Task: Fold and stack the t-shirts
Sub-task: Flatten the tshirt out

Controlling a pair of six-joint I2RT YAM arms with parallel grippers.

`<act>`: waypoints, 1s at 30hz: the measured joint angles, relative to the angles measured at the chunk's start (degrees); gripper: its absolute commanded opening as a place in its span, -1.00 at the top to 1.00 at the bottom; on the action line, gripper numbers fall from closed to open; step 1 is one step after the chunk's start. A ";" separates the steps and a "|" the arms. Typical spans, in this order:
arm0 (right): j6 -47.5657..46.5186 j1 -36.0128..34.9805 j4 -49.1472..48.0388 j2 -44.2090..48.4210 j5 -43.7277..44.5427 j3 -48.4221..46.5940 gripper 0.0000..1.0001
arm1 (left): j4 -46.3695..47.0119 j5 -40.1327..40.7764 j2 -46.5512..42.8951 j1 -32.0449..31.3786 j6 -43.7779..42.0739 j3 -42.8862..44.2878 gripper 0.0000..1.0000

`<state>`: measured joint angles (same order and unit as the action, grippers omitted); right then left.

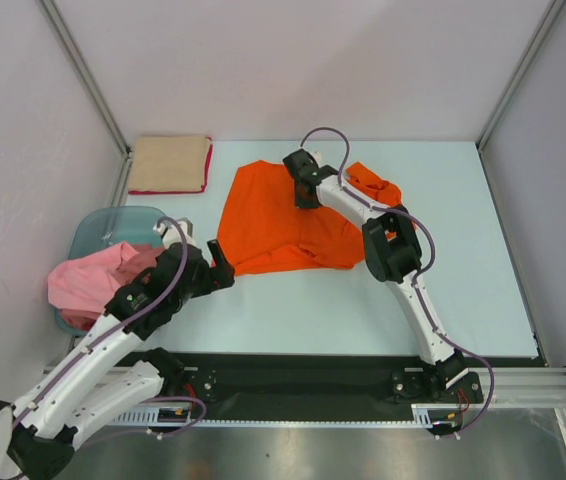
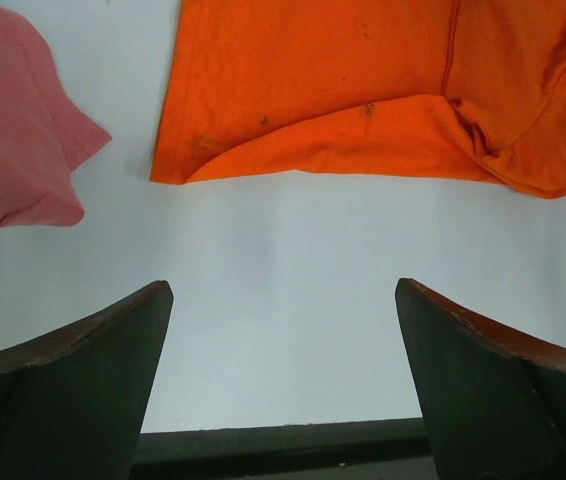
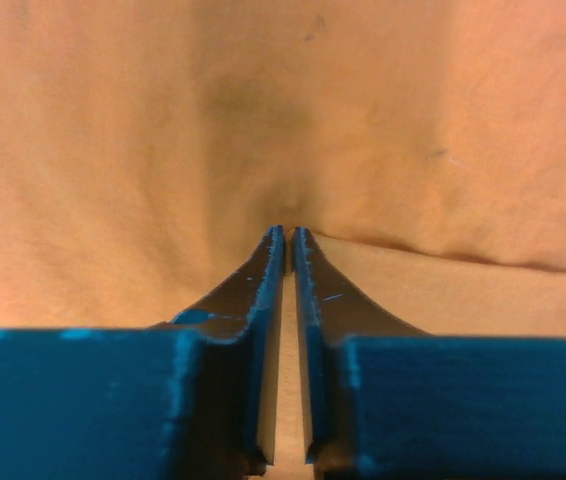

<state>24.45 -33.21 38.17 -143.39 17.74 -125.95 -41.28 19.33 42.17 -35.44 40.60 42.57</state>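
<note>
The right tool (image 3: 289, 232), nearly pressed together, seems to pinch a pucker of the orange t-shirt (image 3: 113, 150). The left tool (image 2: 283, 290) is spread wide over the surface (image 2: 283, 240), with the shirt's hem just beyond.

Left wrist | I see my left gripper (image 2: 283, 285) spread wide, white table (image 2: 263, 230) showing between the fingers | orange t-shirt (image 2: 363, 80) lies ahead, hem toward me | pink t-shirt (image 2: 13, 130) upper left, apart from it | black strip (image 2: 283, 445) along the bottom edge
</note>
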 measured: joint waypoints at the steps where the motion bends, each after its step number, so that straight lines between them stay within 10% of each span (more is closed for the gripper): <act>1: -0.33 -0.04 0.57 0.00 0.39 -0.28 1.00 | 0.02 -0.44 1.09 0.46 0.22 0.39 -1.00; 11: -1.57 0.17 7.48 10.95 5.46 1.84 1.00 | 4.37 -7.58 19.12 12.59 5.42 1.92 -0.89; 30: 7.96 5.11 7.19 90.53 8.50 65.72 1.00 | 7.28 -9.29 37.77 18.56 12.96 3.21 -0.68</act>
<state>32.40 -28.10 45.36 -52.86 26.24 -60.23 -34.00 10.04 79.94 -16.88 53.56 45.78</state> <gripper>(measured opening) 0.015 0.843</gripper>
